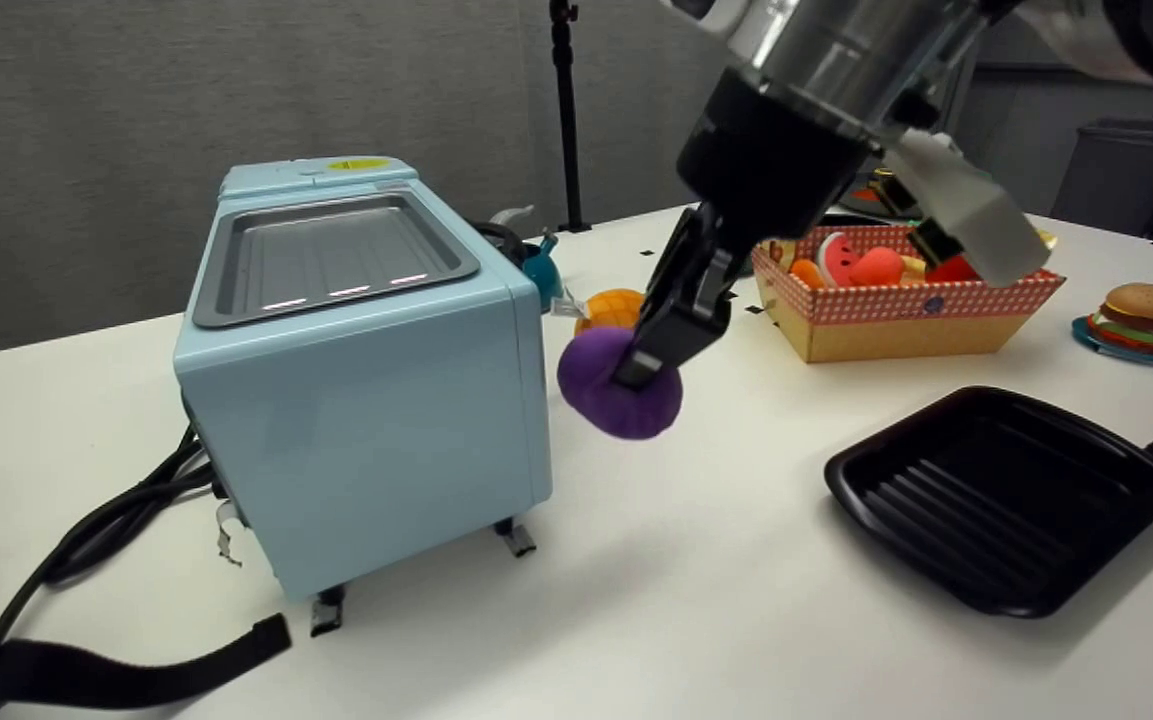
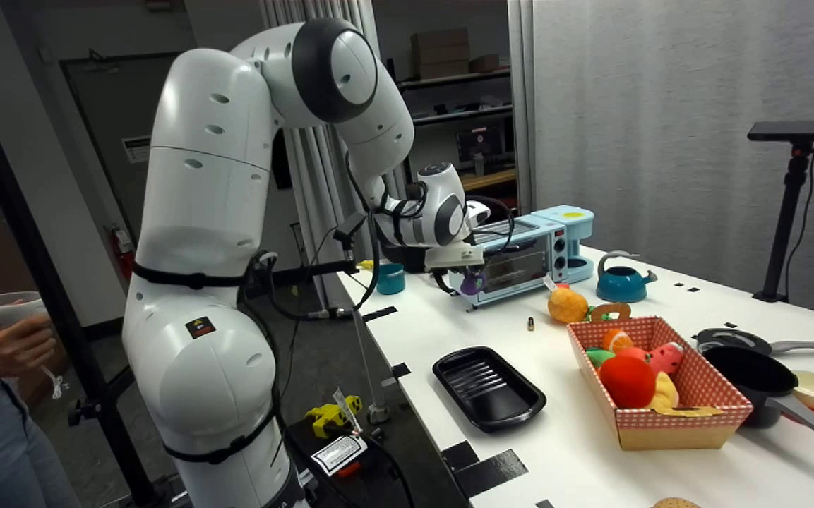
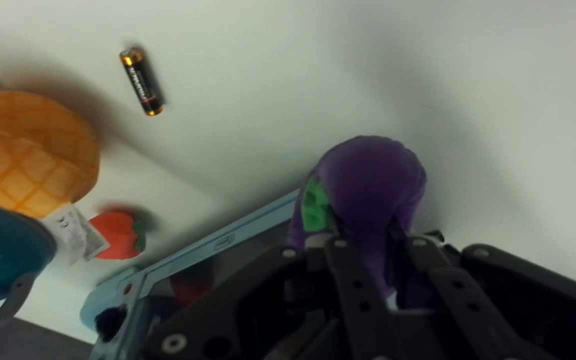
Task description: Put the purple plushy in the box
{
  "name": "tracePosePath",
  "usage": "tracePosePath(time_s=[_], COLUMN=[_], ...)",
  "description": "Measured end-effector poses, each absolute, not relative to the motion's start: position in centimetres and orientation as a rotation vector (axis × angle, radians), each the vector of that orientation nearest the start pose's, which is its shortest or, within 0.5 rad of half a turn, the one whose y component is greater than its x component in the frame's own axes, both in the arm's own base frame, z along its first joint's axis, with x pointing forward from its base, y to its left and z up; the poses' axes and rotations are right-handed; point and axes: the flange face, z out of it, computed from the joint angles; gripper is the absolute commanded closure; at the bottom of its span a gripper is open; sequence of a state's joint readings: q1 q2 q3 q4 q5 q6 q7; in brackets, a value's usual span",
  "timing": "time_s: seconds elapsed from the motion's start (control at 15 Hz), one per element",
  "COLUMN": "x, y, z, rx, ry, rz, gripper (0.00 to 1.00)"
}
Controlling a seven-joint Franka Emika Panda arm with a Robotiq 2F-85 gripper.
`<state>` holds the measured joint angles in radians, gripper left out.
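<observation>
The purple plushy (image 1: 646, 415) hangs in my gripper (image 1: 644, 362) beside the light-blue oven, above the table. In an exterior view it is small and dark under the wrist (image 2: 474, 282). In the wrist view the plushy (image 3: 375, 175) bulges out past the fingers of my gripper (image 3: 365, 230), with a green patch on its side. The fingers are shut on it. The box (image 1: 906, 340) is tan with a red checked rim and holds several soft toy foods. It also shows in an exterior view (image 2: 671, 434), well apart from the gripper. It is out of the wrist view.
The light-blue oven (image 1: 366, 430) stands close to the gripper. A black ridged tray (image 2: 489, 388) lies near the box. An orange plush (image 3: 33, 150), a battery (image 3: 140, 82) and a teal kettle (image 2: 622, 283) are nearby. Pans (image 2: 752, 384) stand behind the box.
</observation>
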<state>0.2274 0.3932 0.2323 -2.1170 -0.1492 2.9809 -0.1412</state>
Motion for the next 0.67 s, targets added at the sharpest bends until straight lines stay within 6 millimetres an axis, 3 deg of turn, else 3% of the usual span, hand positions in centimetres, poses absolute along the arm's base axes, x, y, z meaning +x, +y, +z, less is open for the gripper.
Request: tracePosePath(time_s=[0.27, 0.67], x=[54.7, 53.9], y=[23.9, 15.4], z=[33.6, 39.5], rx=[-2.77, -2.749], ry=[-0.849, -0.59], rz=[-0.961, -1.268], gripper=[0.96, 0.96])
